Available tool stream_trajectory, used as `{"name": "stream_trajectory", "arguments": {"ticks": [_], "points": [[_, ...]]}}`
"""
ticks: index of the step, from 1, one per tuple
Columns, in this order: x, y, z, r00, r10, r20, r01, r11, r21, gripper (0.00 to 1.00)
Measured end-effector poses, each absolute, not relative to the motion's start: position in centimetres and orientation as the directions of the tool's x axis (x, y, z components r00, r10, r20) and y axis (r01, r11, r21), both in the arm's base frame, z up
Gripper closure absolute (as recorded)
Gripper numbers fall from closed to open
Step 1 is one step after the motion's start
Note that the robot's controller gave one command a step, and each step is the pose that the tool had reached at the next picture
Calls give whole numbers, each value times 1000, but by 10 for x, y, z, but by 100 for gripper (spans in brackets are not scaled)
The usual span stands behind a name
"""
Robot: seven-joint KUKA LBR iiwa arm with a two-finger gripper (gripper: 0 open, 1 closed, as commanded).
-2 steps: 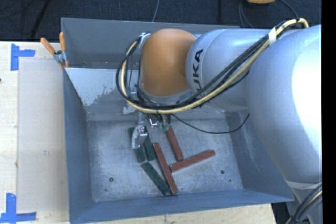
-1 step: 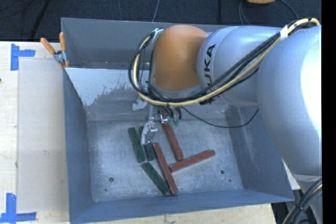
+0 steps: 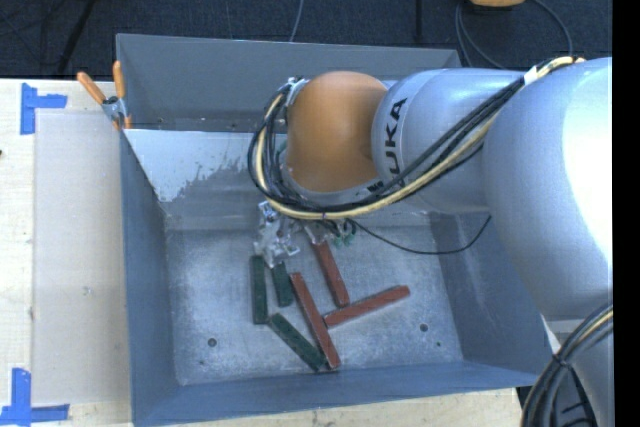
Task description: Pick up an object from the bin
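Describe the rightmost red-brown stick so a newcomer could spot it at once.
In the grey bin, find the pile of flat sticks on the floor just below the gripper. The red-brown stick at the pile's right edge is the one: it alone lies nearly sideways, while the other red-brown sticks and the dark green sticks run more steeply.

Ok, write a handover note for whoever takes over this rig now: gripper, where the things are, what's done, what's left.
Gripper: low in the bin, by the upper ends of a dark green stick and a red-brown stick; grasp unclear.
Things: more such sticks heaped mid-floor.
Done: no stick seen lifted.
Left: grasp one stick, lift it out.
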State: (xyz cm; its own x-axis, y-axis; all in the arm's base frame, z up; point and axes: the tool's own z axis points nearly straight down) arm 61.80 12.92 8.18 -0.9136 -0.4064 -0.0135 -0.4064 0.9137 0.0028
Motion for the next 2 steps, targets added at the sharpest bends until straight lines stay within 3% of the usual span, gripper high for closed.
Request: {"name": "stream_trajectory", "arguments": {"ticks": [1, 2], "points": [[622, 129, 83, -914, -403, -36, -404, 915, -2, 0], [622, 129, 83, -915, -402, -34, -402, 916, -1, 0]]}}
